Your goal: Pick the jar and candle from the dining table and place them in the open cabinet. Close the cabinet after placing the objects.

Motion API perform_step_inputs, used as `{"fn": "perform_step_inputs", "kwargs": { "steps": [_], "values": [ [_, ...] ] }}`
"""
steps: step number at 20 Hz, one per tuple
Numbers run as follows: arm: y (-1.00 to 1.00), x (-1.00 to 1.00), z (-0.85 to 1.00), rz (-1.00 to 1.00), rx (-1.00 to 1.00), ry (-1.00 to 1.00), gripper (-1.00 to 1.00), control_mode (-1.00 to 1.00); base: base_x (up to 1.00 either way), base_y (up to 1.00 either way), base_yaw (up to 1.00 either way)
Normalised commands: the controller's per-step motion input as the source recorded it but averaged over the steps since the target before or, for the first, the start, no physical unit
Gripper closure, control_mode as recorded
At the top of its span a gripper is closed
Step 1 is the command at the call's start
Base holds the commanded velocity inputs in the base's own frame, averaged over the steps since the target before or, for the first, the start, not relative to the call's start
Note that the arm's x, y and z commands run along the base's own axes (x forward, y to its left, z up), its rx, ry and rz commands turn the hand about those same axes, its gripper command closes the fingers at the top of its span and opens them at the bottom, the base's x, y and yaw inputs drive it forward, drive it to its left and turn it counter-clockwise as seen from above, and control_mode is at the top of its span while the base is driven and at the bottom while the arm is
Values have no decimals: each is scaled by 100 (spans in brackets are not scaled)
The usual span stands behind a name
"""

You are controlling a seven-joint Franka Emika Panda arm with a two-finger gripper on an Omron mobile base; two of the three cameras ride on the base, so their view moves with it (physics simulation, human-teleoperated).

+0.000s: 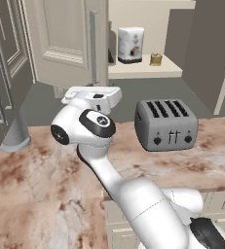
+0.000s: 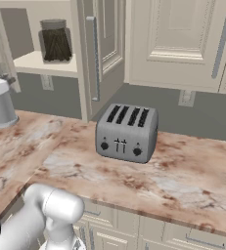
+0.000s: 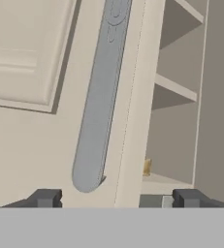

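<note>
Both items look put away already, so you're basically down to the door-closing part. Nearest your gripper (image 3: 116, 198), the fingertips stand wide apart with nothing between them, right up against the open door of the cabinet (image 3: 31, 126). Its long bar handle (image 3: 100, 111) runs up just ahead of the tips, closer to the left one, not gripped yet as far as I can tell. Past the door edge, further in on the shelf, you can spot the candle (image 3: 147, 167), and the jar (image 1: 130, 44) sits next to it. Off below the hand, the dining table (image 1: 41, 185) carries only the toaster (image 1: 166, 124).
</note>
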Motion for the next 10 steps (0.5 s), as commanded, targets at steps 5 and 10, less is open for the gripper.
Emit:
{"fn": "perform_step_inputs", "kwargs": {
  "steps": [5, 10],
  "values": [
    [-22, 46, 0, 0, 0, 0, -100, -100, 0, 0, 0],
    [-22, 48, 0, 0, 0, 0, -100, -100, 0, 0, 0]
  ]
}}
